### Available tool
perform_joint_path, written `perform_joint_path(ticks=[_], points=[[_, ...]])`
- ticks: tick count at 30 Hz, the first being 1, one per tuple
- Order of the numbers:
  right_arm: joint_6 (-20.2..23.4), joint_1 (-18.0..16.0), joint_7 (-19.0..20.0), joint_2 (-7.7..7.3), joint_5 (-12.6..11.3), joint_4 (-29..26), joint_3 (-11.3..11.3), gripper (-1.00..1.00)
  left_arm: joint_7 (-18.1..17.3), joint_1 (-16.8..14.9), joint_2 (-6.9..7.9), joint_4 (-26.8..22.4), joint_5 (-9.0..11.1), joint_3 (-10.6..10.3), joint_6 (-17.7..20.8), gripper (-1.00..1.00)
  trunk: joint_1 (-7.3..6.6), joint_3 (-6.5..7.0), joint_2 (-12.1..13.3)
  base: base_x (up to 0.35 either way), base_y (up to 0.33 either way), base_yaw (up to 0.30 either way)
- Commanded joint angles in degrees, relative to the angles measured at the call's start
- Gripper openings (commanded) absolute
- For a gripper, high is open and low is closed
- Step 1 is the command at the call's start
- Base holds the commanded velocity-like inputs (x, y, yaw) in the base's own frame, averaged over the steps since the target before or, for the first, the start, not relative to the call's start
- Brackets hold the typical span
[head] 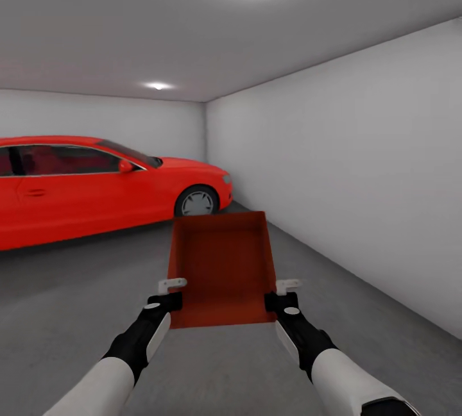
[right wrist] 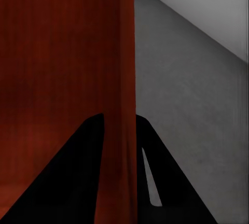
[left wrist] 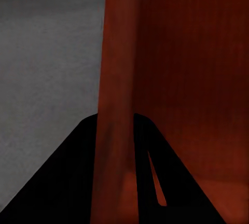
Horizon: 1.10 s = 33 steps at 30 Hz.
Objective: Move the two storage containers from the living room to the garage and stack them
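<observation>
- Car (head: 96,185), red, at left of frame, parked by the white back wall (head: 160,124); dark grey floor (head: 77,300) in front of it.
- Left gripper (head: 171,294), lower centre-left: jaws clamped on the left wall of the storage container (head: 221,268).
- Container: orange-red, open side up, held above the floor at centre frame.
- Right gripper (head: 282,295): jaws clamped on the container's right wall.
- Side wall (head: 359,179), white, along the right.
</observation>
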Motion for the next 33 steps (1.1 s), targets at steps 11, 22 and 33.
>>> perform_joint_path(ticks=[11, 22, 33], points=[[0.2, 0.0, -0.69, -0.39, -0.08, 0.1, -0.59, -1.0, 0.55, -0.01, 0.09, -1.58, -0.41, 0.7, -0.63, -1.0, 0.05, -0.02, -0.03, 0.322, 0.0, -0.286], [0.18, 0.0, -0.69, -0.44, -0.08, 0.1, -0.6, -1.0, 0.48, -0.01, 0.09, -1.18, -0.41, 0.61, -0.63, -1.0, 0.05, -0.02, -0.03, 0.322, 0.053, -0.076], [0.1, 0.0, -0.68, -0.44, -0.08, 0.1, -0.6, -1.0, 0.51, -0.01, 0.09, -1.14, -0.41, 0.61, -0.63, -1.0, 0.05, -0.02, -0.03, 0.321, 0.097, 0.0]])
